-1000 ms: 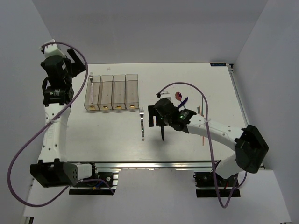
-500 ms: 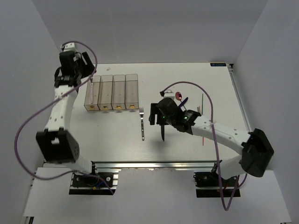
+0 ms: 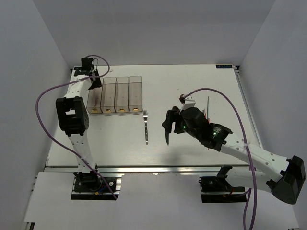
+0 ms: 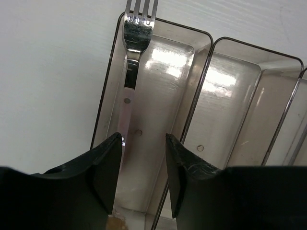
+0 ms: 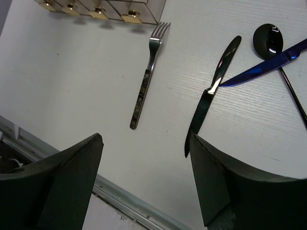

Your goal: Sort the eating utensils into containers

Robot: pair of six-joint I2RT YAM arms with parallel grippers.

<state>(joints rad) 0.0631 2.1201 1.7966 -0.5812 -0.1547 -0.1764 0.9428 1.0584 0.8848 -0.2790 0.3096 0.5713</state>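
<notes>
Left gripper (image 4: 142, 143): jaws narrowing but apart, empty, now hanging over leftmost bin (image 4: 106, 100) holding fork (image 4: 132, 57). Right gripper (image 5: 146, 139): spread wide, empty, drawing back above black knife (image 5: 211, 91); second fork (image 5: 146, 81) lying unmoved.

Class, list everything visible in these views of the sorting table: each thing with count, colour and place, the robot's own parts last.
table: one, white, beneath everything
bins: four, clear, joined row, far left
gold tabs: four, one at each bin's near end
fork in bin: one, silver, leftmost bin
loose fork: one, silver, on the table near the bins
black knife: one, right of the loose fork
blue knife: one, crossing the spoon's handle
dark spoon: one, beyond the knives
chopsticks: count unclear, green and orange, beside the right arm
cables: two, purple
arms: two, white and black
left pincer: black, open, over the leftmost bin
right pincer: black, open, above the black knife
</notes>
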